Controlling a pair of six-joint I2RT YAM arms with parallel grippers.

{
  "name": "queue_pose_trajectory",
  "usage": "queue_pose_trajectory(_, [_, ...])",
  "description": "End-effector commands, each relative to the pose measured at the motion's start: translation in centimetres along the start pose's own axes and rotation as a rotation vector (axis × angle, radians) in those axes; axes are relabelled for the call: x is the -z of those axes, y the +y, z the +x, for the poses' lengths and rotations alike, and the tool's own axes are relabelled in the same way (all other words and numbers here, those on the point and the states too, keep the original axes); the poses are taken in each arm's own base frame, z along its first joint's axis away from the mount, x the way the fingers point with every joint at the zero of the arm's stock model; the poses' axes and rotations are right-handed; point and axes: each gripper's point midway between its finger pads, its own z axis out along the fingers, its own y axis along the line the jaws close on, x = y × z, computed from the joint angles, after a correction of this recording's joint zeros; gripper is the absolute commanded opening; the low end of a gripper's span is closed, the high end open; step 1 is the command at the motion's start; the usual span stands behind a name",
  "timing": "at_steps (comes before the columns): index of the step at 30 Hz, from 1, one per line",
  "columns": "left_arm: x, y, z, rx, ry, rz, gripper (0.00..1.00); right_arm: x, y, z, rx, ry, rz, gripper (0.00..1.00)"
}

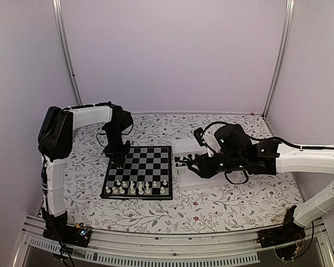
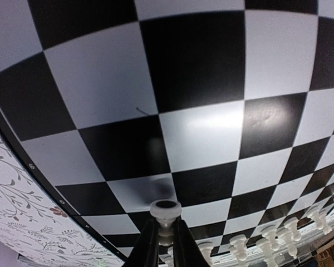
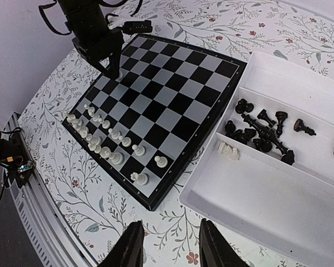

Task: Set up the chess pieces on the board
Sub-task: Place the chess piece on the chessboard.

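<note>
The board lies between the two arms. Several white chess pieces stand on its two nearest rows. My left gripper hangs low over the board's left side. In the left wrist view it is shut on a white chess piece, whose base is just above a pale square of the board. My right gripper stands open and empty over the cloth, between the board's corner and the tray. Black chess pieces and one white piece lie in the tray.
The white three-compartment tray sits right beside the board's right edge. A floral cloth covers the table. The left arm's wrist stands over the board's far left corner. A metal rail runs along the near edge.
</note>
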Motion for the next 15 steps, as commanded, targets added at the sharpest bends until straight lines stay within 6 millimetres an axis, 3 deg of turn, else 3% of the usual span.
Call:
queue_pose_trajectory(1, [1.0,-0.7,-1.4,-0.007,-0.046,0.024,0.15,0.4,-0.5,-0.6,0.0,-0.017,0.02,0.36])
queue_pose_trajectory(8, [1.6,-1.6,-1.7,-0.034,-0.077,0.041,0.21,-0.4,-0.2,-1.0,0.018,-0.005,0.012,0.36])
queue_pose_trajectory(15, [4.1,-2.6,-3.2,-0.097,-0.21,-0.034,0.23,-0.8,-0.1,-1.2,0.023,0.006,0.011,0.36])
